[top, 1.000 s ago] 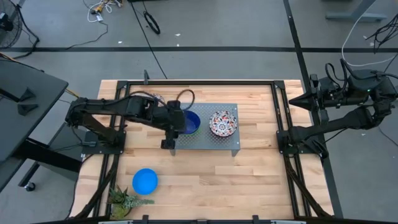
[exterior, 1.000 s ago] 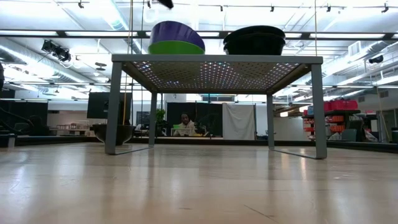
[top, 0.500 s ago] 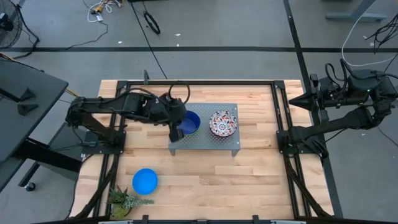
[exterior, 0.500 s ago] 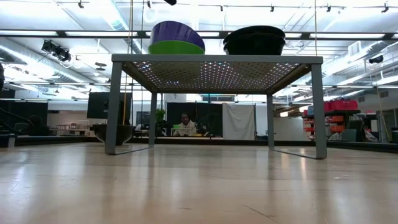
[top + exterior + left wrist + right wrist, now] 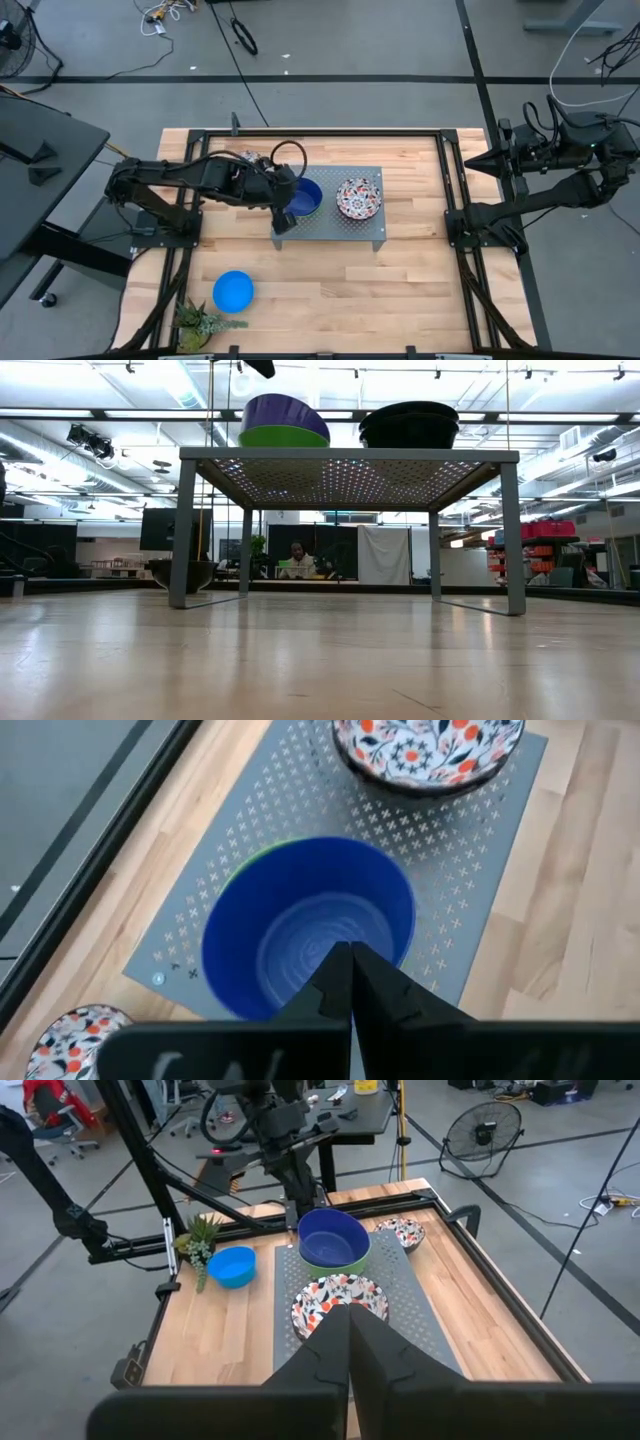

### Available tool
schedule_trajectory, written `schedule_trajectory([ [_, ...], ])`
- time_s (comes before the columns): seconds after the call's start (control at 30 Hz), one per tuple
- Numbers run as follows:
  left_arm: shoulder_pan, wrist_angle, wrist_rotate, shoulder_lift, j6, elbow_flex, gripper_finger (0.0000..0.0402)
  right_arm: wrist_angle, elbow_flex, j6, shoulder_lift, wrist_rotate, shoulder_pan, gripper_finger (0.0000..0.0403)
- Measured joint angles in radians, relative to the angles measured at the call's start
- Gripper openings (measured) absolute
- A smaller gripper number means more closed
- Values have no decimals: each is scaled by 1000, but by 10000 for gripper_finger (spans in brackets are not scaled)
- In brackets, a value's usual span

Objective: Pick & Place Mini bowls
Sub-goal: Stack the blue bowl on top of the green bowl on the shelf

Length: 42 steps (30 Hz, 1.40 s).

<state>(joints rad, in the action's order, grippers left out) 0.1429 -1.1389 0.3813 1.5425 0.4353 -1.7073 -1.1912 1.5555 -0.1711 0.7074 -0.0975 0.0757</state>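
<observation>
We see the left claw (image 5: 280,226) hovering above the grey tray (image 5: 365,225), fingers pressed together on nothing. Directly beneath its tips sits the dark blue bowl (image 5: 308,942), nested in a green bowl (image 5: 250,862) of which only a rim sliver shows. A floral bowl (image 5: 430,752) lies beyond the claw, cut off by the frame; another (image 5: 72,1040) sits on the counter (image 5: 330,290) behind it, partly hidden. The bright blue bowl (image 5: 233,291) rests well away. The right claw (image 5: 349,1330) waits off the counter's edge, closed and empty.

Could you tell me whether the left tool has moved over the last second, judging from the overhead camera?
Yes. The left tool has shifted from beside the grey tray's left corner to over that corner, nearer the dark blue bowl.
</observation>
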Motion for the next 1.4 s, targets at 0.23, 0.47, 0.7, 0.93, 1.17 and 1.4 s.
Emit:
schedule_trajectory([
  [0.23, -5, -49, -29, 0, 0, 0, 1, 0, 0, 0, 0, 0, 0, 6],
  [0.47, -9, -42, 30, 1, 34, 0, 1, 0, 0, 0, 0, 0, 0, 7],
  [0.7, -3, 123, 35, -2, 18, 0, 0, 0, 0, 0, 0, 0, 0, 7],
  [0.93, -1, 301, 10, -2, -53, 0, 0, 0, 0, 0, 0, 0, 0, 6],
  [1.17, 26, 378, 16, -3, -61, 0, 0, 0, 0, 0, 0, 0, 0, 6],
  [1.4, 84, 379, 85, -3, -55, 0, 0, 0, 0, 15, 0, 0, 0, 6],
])
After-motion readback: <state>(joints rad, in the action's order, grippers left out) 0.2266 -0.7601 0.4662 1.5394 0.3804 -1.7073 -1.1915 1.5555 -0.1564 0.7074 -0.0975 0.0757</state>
